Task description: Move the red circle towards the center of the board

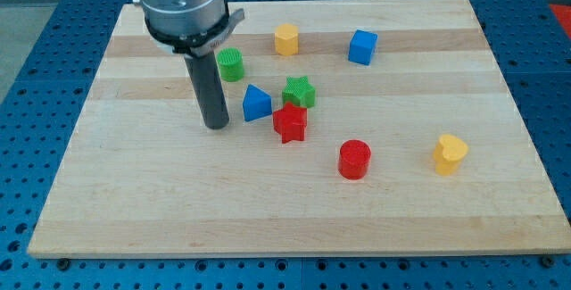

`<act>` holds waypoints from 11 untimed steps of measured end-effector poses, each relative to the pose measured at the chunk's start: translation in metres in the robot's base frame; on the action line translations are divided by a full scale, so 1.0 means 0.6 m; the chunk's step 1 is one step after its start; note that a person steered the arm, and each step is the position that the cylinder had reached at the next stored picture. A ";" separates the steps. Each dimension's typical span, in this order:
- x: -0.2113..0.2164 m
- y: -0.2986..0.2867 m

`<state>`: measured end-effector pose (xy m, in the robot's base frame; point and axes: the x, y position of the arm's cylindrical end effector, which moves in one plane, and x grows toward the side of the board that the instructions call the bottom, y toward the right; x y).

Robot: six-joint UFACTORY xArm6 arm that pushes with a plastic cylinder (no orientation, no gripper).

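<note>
My tip [216,126], a bare dark rod holding nothing, rests on the wooden board [134,219]; the red plastic circle [354,159] lies well apart, toward the view's lower right, beyond the red star [290,123].

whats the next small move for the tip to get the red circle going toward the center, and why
Probably swing my tip around to the view's lower right of the red circle. The tip now stands to the view's left of the blue triangle and red star, far from the circle, which sits below and right of the board center. A push must come from its far side.
</note>
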<state>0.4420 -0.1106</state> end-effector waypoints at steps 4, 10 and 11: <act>0.117 0.072; 0.157 0.285; 0.125 0.296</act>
